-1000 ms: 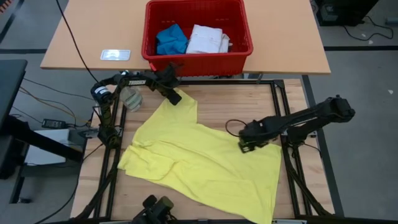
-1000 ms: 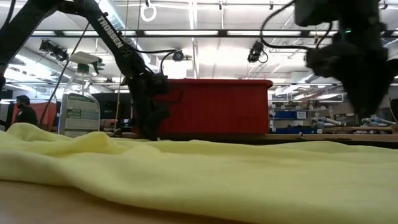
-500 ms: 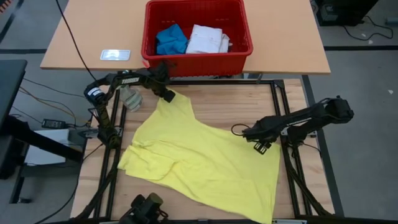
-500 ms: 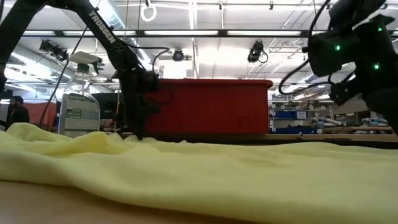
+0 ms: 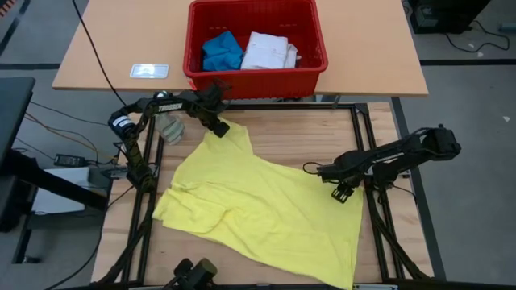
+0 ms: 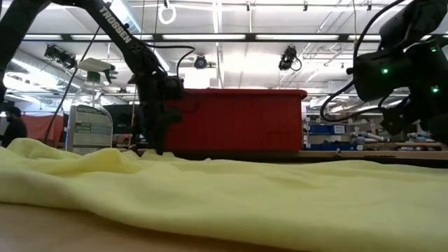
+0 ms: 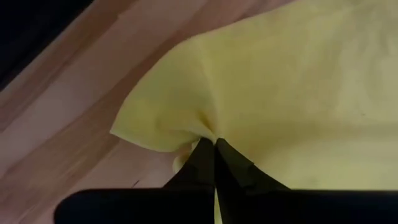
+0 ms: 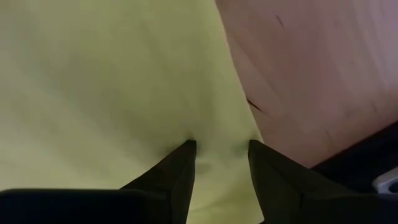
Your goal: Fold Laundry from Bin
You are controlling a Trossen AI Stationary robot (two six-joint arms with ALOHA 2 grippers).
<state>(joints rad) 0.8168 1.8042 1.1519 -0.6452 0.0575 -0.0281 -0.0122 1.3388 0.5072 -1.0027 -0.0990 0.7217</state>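
Observation:
The yellow T-shirt lies spread on the wooden table top, rumpled along its left side. My left gripper is shut on the shirt's far corner, just in front of the red bin. The bin stands on the tan table and holds a blue piece and a white shirt. My right gripper is open, its fingertips down on the T-shirt's right edge. In the low view the T-shirt fills the foreground, and the left gripper stands before the bin. My left gripper pinches the T-shirt's far corner between its two fingertips, coming steeply from above. The cloth puckers at the tips; the corner's edge flares out beyond them. The rest of the shirt lies on the table. My right gripper stands on the T-shirt near its right edge, pointing steeply down. Both fingertips rest on the cloth, spread apart with flat cloth between them. The shirt lies on the wood there.
Bare wood shows at the table's far right and beyond the shirt's right edge. A small white card lies on the tan table. A grey-green object sits under the left arm. A person shows far off.
My left gripper has gone a little up and toward the table's left, drawing the shirt's far corner with it into a narrower point. My right gripper has sunk and rolled, going from over the shirt toward the table's right edge, down onto the shirt's right edge.

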